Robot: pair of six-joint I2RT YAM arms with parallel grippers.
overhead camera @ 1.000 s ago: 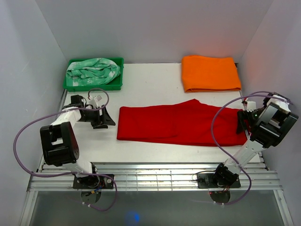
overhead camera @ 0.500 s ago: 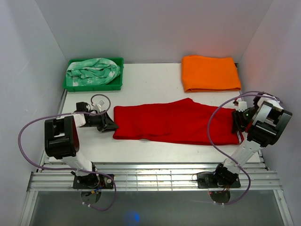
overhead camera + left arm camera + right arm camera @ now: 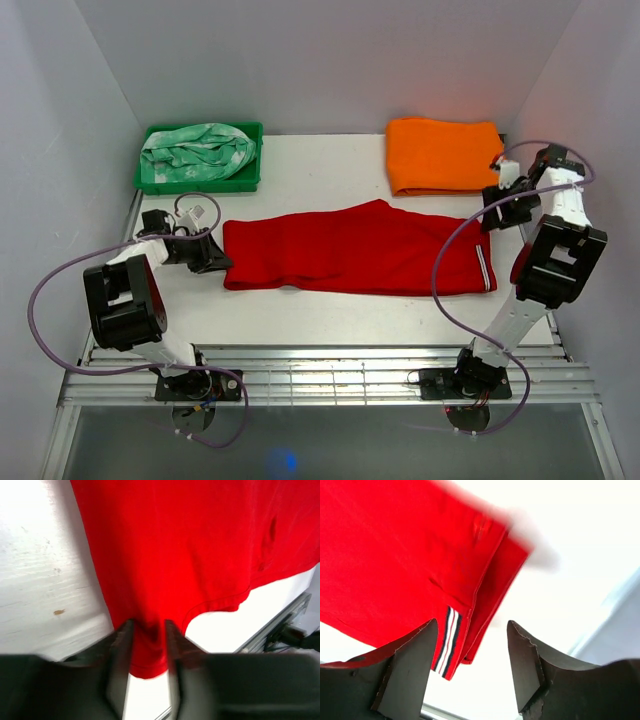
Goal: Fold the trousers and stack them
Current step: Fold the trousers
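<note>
The red trousers (image 3: 350,250) lie flat across the middle of the white table, legs together. My left gripper (image 3: 212,258) is at their left end. In the left wrist view its jaws (image 3: 149,626) are parted over the end of the trousers (image 3: 190,555). My right gripper (image 3: 497,208) hovers past the right end, near the orange cloth, clear of the fabric. In the right wrist view it (image 3: 472,625) stands open with nothing between the fingers. The trousers' end (image 3: 395,555) with a striped tag (image 3: 449,637) lies beneath it.
A green tray (image 3: 150,185) holding mint green and white patterned cloth (image 3: 198,150) sits at the back left. A folded orange cloth (image 3: 447,155) lies at the back right. Side walls stand close to both arms. A metal rail (image 3: 320,370) runs along the near edge.
The trousers have slid to the left with my left gripper, whose jaws are parted over their left end. My right gripper rose from the right end and moved back toward the orange cloth.
</note>
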